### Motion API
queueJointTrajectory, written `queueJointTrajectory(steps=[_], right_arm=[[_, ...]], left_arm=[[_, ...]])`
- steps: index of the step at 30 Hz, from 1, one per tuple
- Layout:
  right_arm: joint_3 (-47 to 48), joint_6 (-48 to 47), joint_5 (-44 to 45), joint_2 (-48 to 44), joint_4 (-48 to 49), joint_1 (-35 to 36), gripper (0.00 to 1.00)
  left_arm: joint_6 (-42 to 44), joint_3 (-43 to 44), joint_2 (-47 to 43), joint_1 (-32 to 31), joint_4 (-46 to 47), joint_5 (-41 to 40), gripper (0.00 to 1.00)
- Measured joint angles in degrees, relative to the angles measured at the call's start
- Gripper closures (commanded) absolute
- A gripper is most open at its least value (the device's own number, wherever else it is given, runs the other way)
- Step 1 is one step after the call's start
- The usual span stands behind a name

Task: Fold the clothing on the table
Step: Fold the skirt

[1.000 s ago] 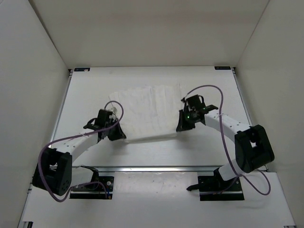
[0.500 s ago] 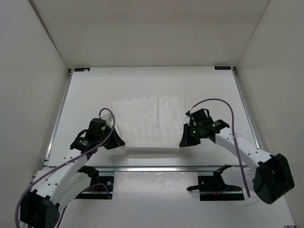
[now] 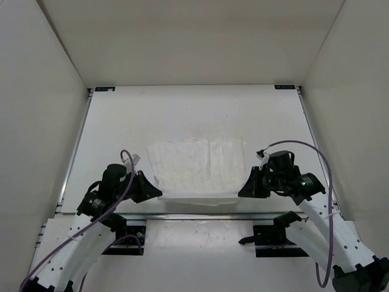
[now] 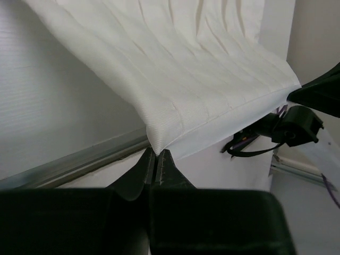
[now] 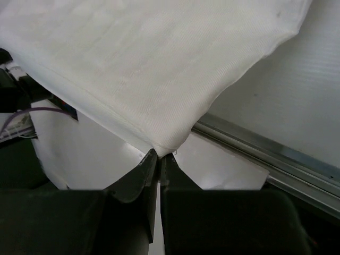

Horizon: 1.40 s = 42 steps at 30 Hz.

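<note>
The clothing (image 3: 194, 165) is pinched at 7 and 5 o'clock by the closed left gripper (image 4: 156, 155) and right gripper (image 5: 159, 155) — thin bites could be lost under uneven pull.

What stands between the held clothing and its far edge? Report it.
Nothing visible does. The left gripper and right gripper, jaws shut, pinch near corners of the clothing; no object shows on the table beyond it.

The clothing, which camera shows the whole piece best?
The top external view: it alone shows the clothing as a whole, with its outline and crease lines. Each wrist view shows only one near corner, pinched in shut jaws, and the fabric beside it.
</note>
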Motion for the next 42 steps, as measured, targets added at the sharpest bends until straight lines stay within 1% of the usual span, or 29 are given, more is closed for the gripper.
queueJointTrajectory(steps=[2, 4, 6, 9, 14, 17, 19, 21, 24, 26, 29, 31, 33, 38, 42], right_arm=[[3.17, -1.14, -1.62, 1.27, -1.92, -2.97, 1.00], [6.71, -2.91, -4.31, 3.85, -2.21, -7.72, 1.00], [9.22, -3.98, -8.13, 6.86, -0.72, -13.14, 1.00], [10.12, -3.96, -12.81, 11.96, 3.69, -17.11, 1.00], [11.10, -2.51, -14.97, 23.12, 13.35, -17.59, 1.00], [15.23, -2.23, -14.67, 31.85, 17.75, -16.94, 1.00], [18.38, -2.10, -14.64, 36.63, 20.46, -16.76, 1.00], [20.44, -2.08, -14.69, 39.52, 22.84, -16.74, 1.00], [23.76, -2.69, -14.64, 42.16, 22.93, -16.98, 1.00], [25.79, -3.34, -13.53, 42.42, 21.88, -16.87, 1.00], [27.17, -4.42, -11.52, 40.46, 20.44, -16.44, 1.00], [26.23, -4.70, -10.10, 37.33, 19.45, -15.87, 1.00], [23.30, -4.63, -8.55, 32.52, 18.73, -14.84, 1.00], [12.50, -3.10, -5.31, 18.12, 15.47, -11.04, 1.00], [3.93, -1.22, -5.62, 7.04, 12.07, -9.03, 1.00]], left_arm=[[-0.59, 1.88, 2.43, 0.76, 0.98, 0.81, 1.00], [-1.27, 3.80, 5.86, 2.19, 3.98, 1.36, 1.00], [-2.58, 5.66, 10.01, 4.72, 8.79, 2.80, 1.00], [-4.59, 7.32, 16.22, 8.44, 16.17, 3.98, 1.00], [-5.66, 9.99, 29.24, 11.61, 25.46, 3.41, 1.00], [-5.84, 11.08, 35.98, 13.29, 29.73, 2.58, 1.00], [-6.01, 11.45, 39.06, 14.47, 32.11, 2.49, 1.00], [-5.97, 11.98, 41.35, 15.10, 33.83, 2.45, 1.00], [-5.66, 12.87, 43.15, 15.50, 35.34, 2.67, 1.00], [-5.18, 14.01, 43.34, 15.50, 35.04, 2.99, 1.00], [-3.89, 16.13, 42.62, 15.15, 34.18, 3.13, 1.00], [-3.34, 16.13, 40.50, 14.78, 33.33, 3.19, 1.00], [-2.97, 15.04, 37.27, 14.27, 32.22, 3.15, 1.00], [-2.54, 7.58, 22.38, 11.98, 25.29, 2.23, 1.00], [-2.80, 2.47, 8.11, 10.03, 17.57, 2.19, 1.00]])
